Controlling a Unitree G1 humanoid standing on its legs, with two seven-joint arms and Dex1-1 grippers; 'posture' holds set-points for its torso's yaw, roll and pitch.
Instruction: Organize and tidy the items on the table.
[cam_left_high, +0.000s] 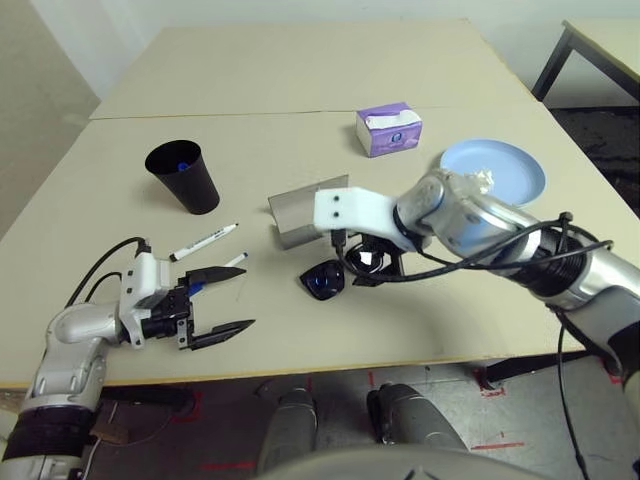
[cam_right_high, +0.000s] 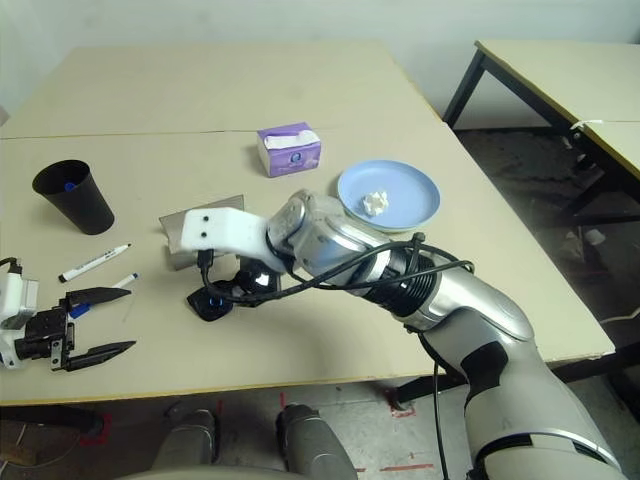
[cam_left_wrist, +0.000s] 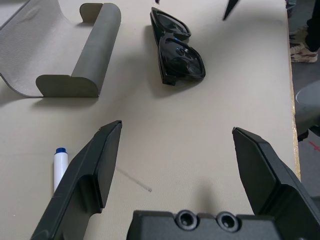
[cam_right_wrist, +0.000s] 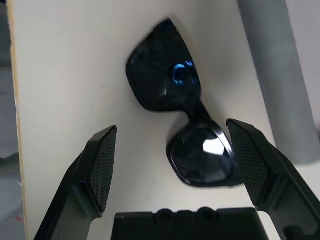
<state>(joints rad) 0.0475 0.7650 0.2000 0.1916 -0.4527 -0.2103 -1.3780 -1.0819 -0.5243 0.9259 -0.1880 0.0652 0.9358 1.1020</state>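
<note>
No legible text or labels.

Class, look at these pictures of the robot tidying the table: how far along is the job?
Done: the paper wad lies on the blue plate and a blue-capped marker stands in the black cup. In hand: the open right gripper hovers over the sunglasses, nothing gripped yet. Left: sunglasses into the open case, and two markers loose near the open, empty left gripper.
</note>
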